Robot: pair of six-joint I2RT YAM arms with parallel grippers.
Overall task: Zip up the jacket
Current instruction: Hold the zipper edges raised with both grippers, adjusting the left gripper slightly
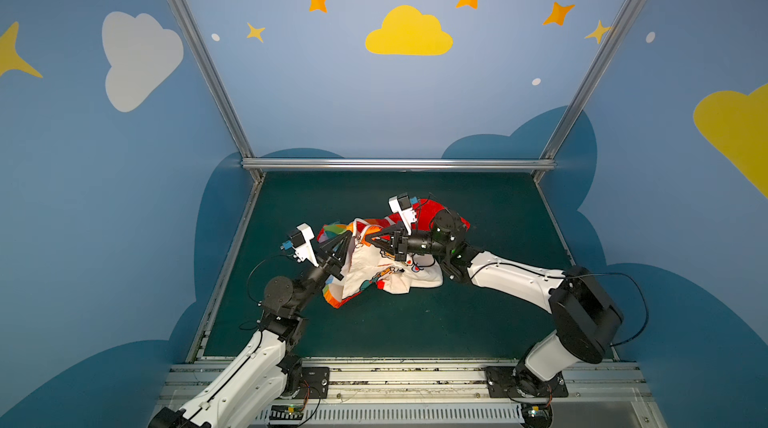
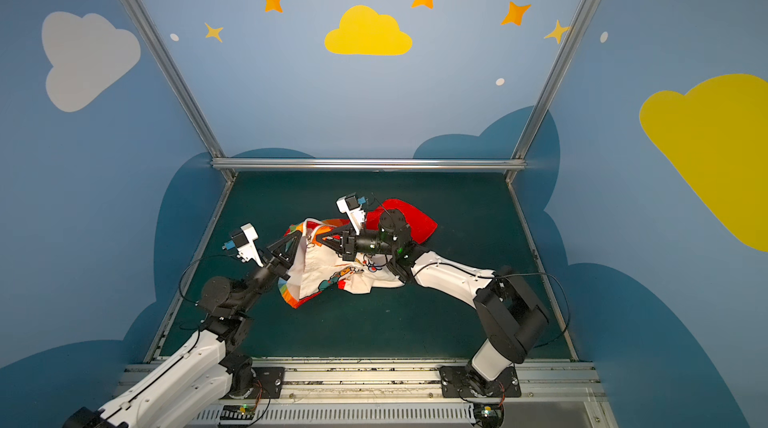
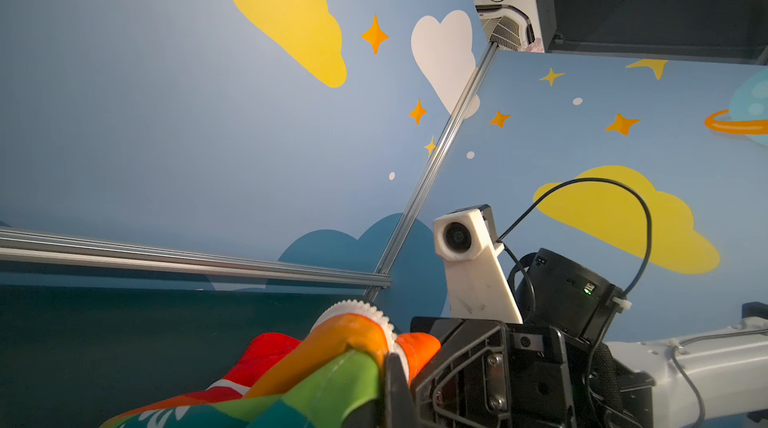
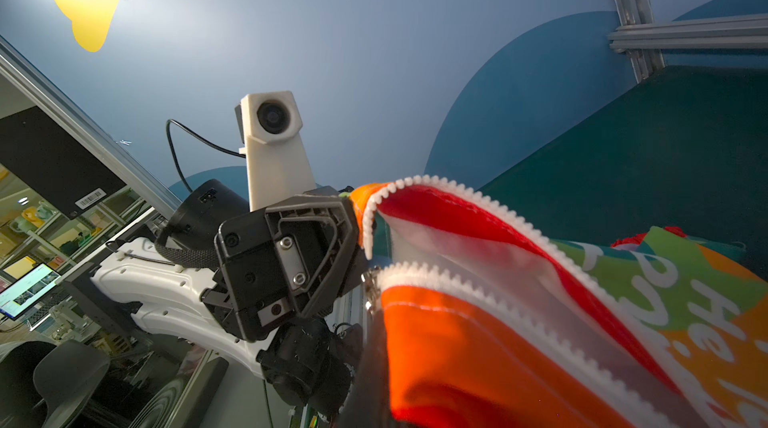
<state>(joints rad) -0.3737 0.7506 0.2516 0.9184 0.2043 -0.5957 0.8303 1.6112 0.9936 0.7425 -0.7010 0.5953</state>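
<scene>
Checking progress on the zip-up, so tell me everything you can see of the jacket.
Thin, crumpled child's jacket: rainbow-striped shell with a red part, white lettering, white cartoon-printed lining turned up. Its white toothed zipper is open. It lies on the green table, one end lifted, pinched by the shut left gripper and right gripper.

We are seeing soft, even light in both top views, with only faint shadows and the edges bowing outward. The counter [image 1: 374,330] is looking dim. In the right wrist view, glare is whitening the wall [image 4: 216,43] and the jacket [image 4: 478,342] is blurring close up.
</scene>
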